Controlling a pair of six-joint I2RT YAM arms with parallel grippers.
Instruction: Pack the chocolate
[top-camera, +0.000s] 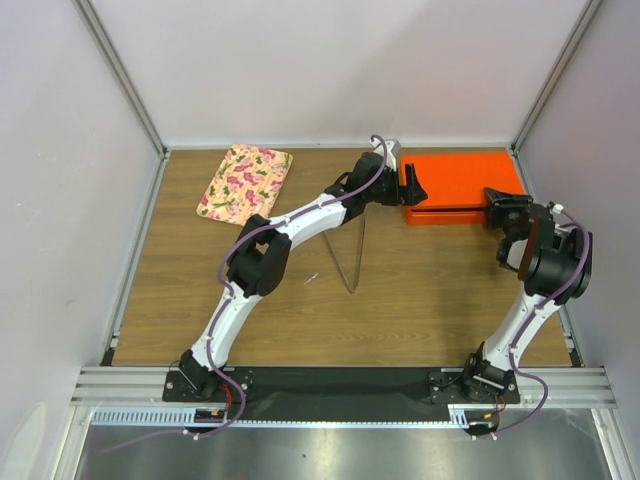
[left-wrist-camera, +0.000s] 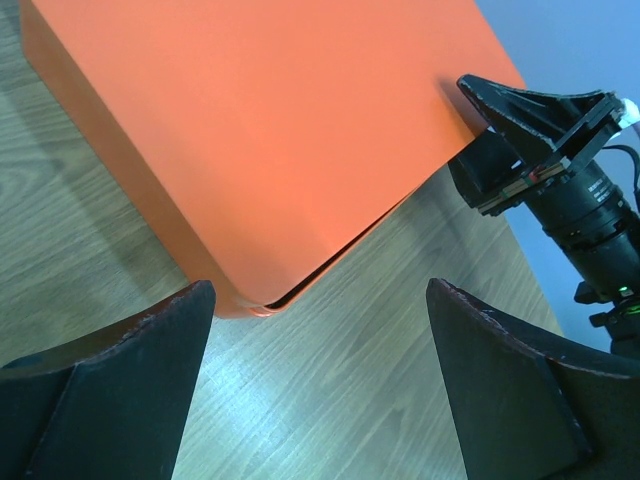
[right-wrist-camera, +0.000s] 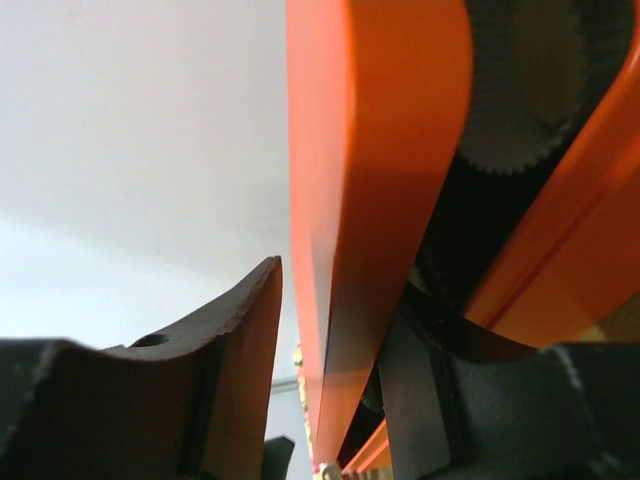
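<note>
The orange box (top-camera: 460, 180) lies at the back right of the table. My left gripper (top-camera: 412, 188) hovers at its left end, open, nothing between its fingers (left-wrist-camera: 320, 290); the box's corner (left-wrist-camera: 280, 130) shows a thin slit under the lid. My right gripper (top-camera: 497, 200) is at the box's right end. Its jaws straddle the lid's edge (right-wrist-camera: 370, 200), which stands a little off the base. The left finger (right-wrist-camera: 240, 340) stands apart from the lid. A white fluted paper cup (right-wrist-camera: 510, 130) shows inside. The chocolate is hidden.
A floral-patterned pad (top-camera: 245, 180) lies at the back left. A thin bent metal wire (top-camera: 350, 255) stands in the middle of the table. White walls close in the table on three sides. The right gripper (left-wrist-camera: 530, 130) shows in the left wrist view.
</note>
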